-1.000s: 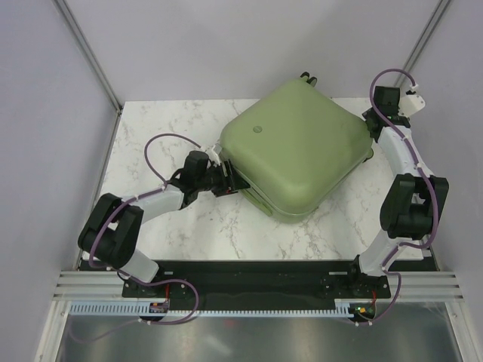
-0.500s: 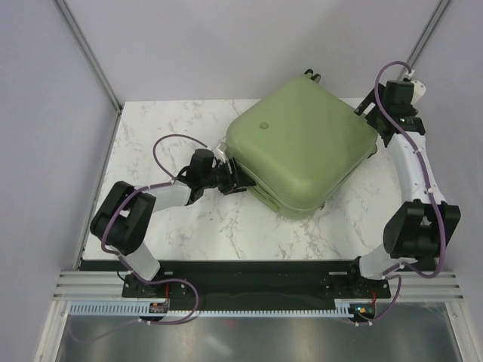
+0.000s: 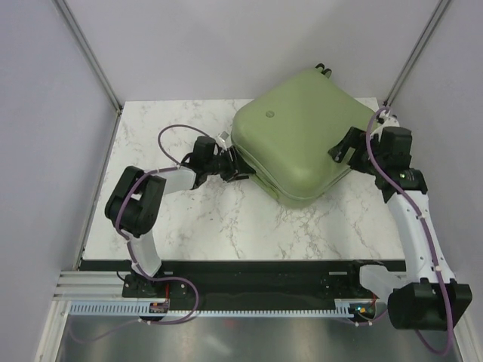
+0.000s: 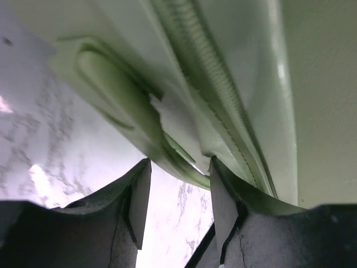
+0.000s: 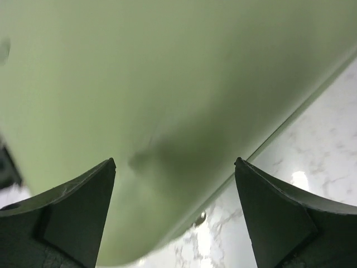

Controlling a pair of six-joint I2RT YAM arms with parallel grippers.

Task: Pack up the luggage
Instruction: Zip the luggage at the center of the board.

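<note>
The luggage (image 3: 302, 136) is a pale sage-green hard-shell case lying shut and flat at the back of the marble table (image 3: 189, 219). Its round logo (image 3: 266, 114) faces up and its wheels (image 3: 324, 69) point to the back. My left gripper (image 3: 238, 170) is at the case's left edge. In the left wrist view the left gripper (image 4: 179, 192) stands partly open, its tips at the lower rim beside the moulded handle (image 4: 106, 78) and the zipper (image 4: 212, 84). My right gripper (image 3: 343, 151) is wide open over the right side of the shell (image 5: 139, 72), holding nothing.
Grey walls and metal corner posts (image 3: 87, 53) close in the table on three sides. The luggage's back corner reaches past the table's far edge. The black mounting rail (image 3: 256, 275) with both arm bases runs along the near edge.
The luggage has slid and turned toward the back. My right arm swung from the back right corner down to the case's right side and opened. My left gripper followed the left edge and narrowed.
</note>
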